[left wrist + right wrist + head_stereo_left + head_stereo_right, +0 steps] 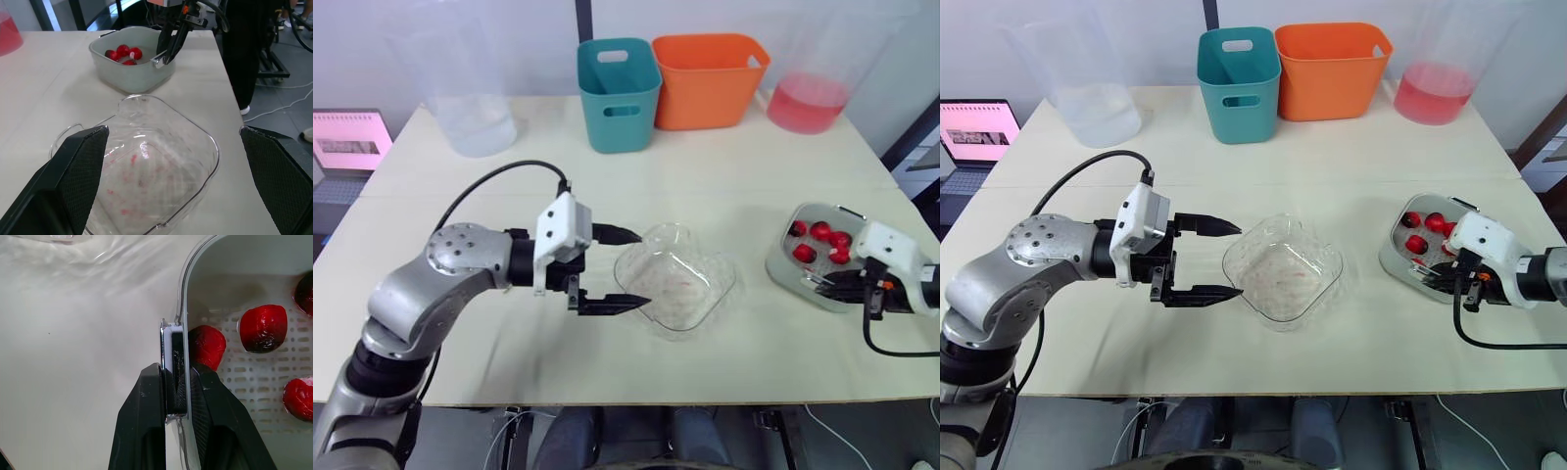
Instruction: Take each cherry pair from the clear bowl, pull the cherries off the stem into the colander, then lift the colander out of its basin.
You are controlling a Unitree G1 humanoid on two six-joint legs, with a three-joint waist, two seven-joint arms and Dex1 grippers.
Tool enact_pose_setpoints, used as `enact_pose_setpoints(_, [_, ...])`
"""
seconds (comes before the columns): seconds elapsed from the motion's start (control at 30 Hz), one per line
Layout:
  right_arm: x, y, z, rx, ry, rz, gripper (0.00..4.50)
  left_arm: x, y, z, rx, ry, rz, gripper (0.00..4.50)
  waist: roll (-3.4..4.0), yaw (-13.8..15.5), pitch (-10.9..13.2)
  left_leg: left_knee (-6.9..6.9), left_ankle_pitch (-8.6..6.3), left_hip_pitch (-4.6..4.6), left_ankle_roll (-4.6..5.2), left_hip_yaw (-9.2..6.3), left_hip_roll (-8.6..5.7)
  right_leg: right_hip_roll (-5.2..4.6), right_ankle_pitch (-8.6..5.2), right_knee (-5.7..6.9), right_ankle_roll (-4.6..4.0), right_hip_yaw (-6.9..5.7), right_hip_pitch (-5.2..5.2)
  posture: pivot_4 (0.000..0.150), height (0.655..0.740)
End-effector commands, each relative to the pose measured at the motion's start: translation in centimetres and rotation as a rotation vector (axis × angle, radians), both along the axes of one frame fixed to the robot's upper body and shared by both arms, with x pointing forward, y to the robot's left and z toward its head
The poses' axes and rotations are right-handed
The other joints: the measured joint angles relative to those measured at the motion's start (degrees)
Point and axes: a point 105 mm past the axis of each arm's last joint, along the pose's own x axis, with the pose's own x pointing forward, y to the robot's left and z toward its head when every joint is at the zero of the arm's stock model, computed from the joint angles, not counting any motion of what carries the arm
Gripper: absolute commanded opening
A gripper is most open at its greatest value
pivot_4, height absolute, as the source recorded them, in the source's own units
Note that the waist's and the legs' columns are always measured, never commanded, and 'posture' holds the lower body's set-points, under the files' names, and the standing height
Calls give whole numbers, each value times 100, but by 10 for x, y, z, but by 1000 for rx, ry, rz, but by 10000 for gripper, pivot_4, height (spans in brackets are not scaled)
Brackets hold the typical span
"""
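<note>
Stemming appears complete: the clear bowl [677, 282], just ahead of the left pincer [1238, 259] with its fingers apart, holds only red smears. The right pincer [174, 371] is clamped on the colander [244, 374] handle [173, 345], cherries [820, 233] just beyond. Remaining: lift it from the basin [132, 78].

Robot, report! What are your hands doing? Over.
Left hand open beside empty clear bowl. Right hand shut on colander handle. Cherries in colander. Nothing blocking.

A cherry [299, 397] is cut off by the right wrist view's edge.
</note>
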Motion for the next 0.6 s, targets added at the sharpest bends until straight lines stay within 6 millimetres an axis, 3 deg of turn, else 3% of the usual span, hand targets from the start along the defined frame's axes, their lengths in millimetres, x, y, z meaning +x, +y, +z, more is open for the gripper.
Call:
enact_pose_setpoints(0.03, [4,2,33,-29,-98,15,1956,0,0,5,-9,-42,-6,45000,0,3,0,0,0,0,0,0,0,0,0,0,0,0,0,1500,7400])
enact_pose_setpoints(0.6, [-6,11,61,-2,-116,16,1956,5,1,0,-5,-46,-10,45000,2,-7,0,0,0,0,0,0,0,0,0,1,0,0,-1,1500,7400])
